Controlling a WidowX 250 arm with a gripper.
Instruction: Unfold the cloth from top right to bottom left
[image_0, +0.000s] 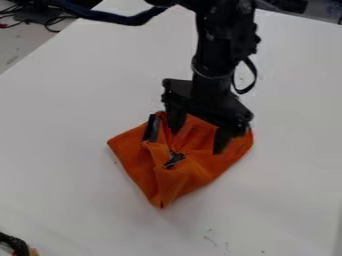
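Your cloth (190, 175) lies on the white surface (80, 100), right below the end effector (197, 141), and you see most of it reaching out from under the fingers toward the bottom of the view. It is orange and crumpled, with one corner pointing left, another pointing down toward the bottom, and its right side just past the finger nearer the right of the view. Folds gather between and below the fingers. A dark strip (152, 128) sits on its upper left part, just beside the other finger, and a smaller dark patch (175, 159) shows near the middle (you can't tell whether these are print or something else).

You have surface around the cloth on every side. Its left edge slants from the left side of the view up to the top, well apart from the cloth, and its far edge runs behind the arm (224, 42) at upper right. Cables (50, 22) lie beyond the left edge, and a dark thing (13, 244) pokes in at the bottom left corner.

Your end effector is spread wide, with cloth visible between its fingers and nothing pinched. Both tips hang over the cloth's upper part; whether they touch it, you can't tell.
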